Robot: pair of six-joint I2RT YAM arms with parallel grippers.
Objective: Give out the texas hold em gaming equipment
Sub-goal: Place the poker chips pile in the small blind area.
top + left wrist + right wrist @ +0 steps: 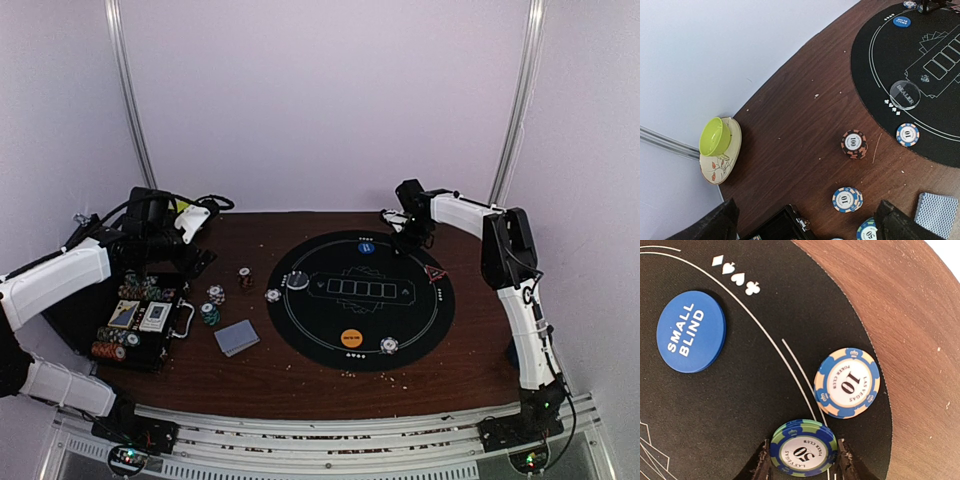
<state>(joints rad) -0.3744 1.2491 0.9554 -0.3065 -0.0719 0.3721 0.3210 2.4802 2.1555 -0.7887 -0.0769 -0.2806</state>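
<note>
Blue-green striped 50 chip [802, 452] clamped in right jaws, beside blue-cream 10 chip [846, 383]; left jaws spread.

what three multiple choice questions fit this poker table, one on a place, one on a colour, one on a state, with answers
1. Where does the small blind button lie?
A on the black mat
B on bare wood
C on top of a card

2. What colour is the near-edge button, the one on the mat closest to the arm bases?
A green
B orange
C white

3. How is the right gripper?
A holding a card
B wide open over bare wood
C closed on the 50 chip stack

Answers:
1 A, the blue disc sits wholly on the felt beside the suit symbols.
2 B, the top view shows it orange.
3 C, its fingers press against both sides of the stack.
</note>
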